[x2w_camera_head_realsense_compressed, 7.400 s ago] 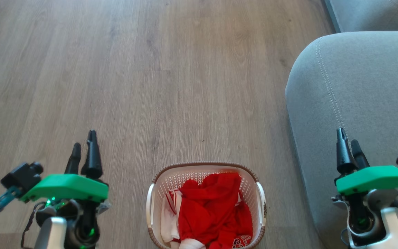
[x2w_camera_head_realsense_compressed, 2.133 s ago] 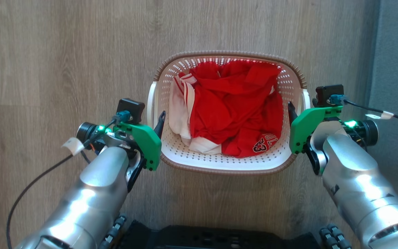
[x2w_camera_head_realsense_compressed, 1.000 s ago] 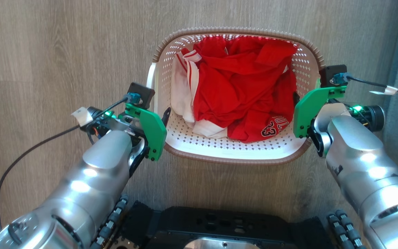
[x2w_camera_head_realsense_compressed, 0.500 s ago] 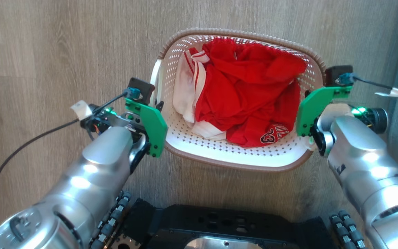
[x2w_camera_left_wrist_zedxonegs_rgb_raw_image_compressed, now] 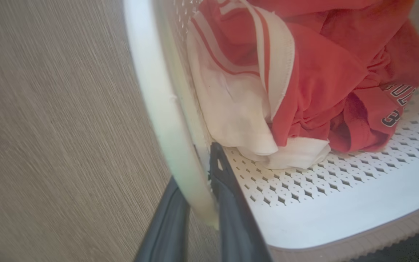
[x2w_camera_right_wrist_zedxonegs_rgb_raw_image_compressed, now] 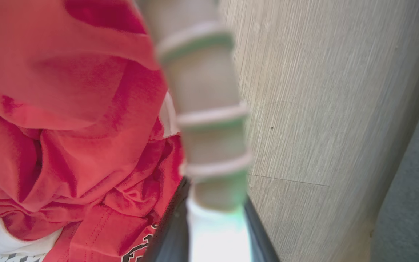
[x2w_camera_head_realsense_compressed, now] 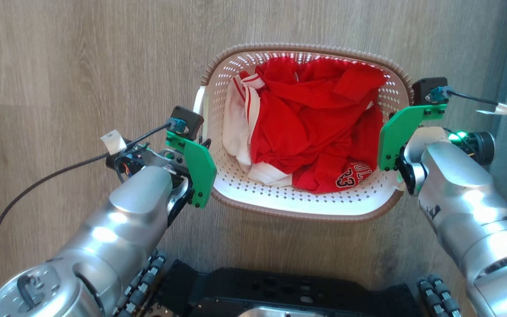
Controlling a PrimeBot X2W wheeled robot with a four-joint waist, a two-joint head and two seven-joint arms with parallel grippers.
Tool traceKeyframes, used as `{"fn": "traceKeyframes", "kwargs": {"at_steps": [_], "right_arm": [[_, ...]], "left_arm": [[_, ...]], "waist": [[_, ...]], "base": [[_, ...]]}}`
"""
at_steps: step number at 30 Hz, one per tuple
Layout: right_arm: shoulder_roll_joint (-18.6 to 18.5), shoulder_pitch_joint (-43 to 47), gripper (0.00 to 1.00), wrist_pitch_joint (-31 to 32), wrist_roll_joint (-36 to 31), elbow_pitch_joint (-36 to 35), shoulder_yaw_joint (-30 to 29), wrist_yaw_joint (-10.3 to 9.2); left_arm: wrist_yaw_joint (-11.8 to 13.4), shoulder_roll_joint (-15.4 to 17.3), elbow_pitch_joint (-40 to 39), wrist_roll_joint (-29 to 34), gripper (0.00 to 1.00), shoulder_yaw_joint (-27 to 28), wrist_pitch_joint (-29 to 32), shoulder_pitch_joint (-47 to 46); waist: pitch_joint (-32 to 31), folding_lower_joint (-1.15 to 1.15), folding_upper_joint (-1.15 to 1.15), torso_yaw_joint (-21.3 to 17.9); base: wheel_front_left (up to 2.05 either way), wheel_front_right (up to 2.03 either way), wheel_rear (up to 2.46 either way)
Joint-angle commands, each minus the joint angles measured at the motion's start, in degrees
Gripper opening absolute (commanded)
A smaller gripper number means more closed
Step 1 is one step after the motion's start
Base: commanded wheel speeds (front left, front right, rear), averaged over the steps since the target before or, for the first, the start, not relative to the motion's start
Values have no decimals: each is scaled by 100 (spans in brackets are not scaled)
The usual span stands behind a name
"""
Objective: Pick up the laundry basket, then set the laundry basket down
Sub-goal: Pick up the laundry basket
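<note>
Laundry basket (x2w_camera_head_realsense_compressed: pixel 297 200) holds red and white clothes (x2w_camera_head_realsense_compressed: pixel 310 127). We find our left gripper (x2w_camera_left_wrist_zedxonegs_rgb_raw_image_compressed: pixel 196 189) clamped across its white handle (x2w_camera_left_wrist_zedxonegs_rgb_raw_image_compressed: pixel 158 109) and our right gripper (x2w_camera_right_wrist_zedxonegs_rgb_raw_image_compressed: pixel 215 225) gripping the opposite side.

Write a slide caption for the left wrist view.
Left gripper shut on the white side handle of the laundry basket, red and white clothes inside, wood-grain floor beyond.

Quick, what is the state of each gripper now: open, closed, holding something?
Left gripper: jaws closed on the laundry basket, at its white side handle.
Right gripper: jaws closed on the laundry basket's opposite side.
</note>
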Motion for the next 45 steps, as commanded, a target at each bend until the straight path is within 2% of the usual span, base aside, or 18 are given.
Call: {"fn": "traceKeyframes", "kwargs": {"at_steps": [1,11,19,28,45], "right_arm": [[137,305,0,31,-120,-35,235,35],[137,510,0,554,95,-256,630,35],[137,818,0,1134,442,-483,966,35],[137,1257,0,1611,859,-700,1273,35],[137,1877,0,1763,1415,-1305,1698,35]], "left_arm": [[-60,109,-76,26,0,-30,4,24],[-92,109,-151,192,0,-166,377,135],[-93,129,-261,240,0,-193,814,474],[-94,382,-628,251,0,-198,1029,906],[-94,1055,-1577,164,0,-199,1646,1570]], "waist": [[-81,0,0,-8],[-749,0,0,-63],[-1591,0,0,-164],[-2490,0,0,-191],[-3727,0,0,-162]], "base": [[0,0,0],[0,0,0],[0,0,0],[0,0,0],[0,0,0]]}}
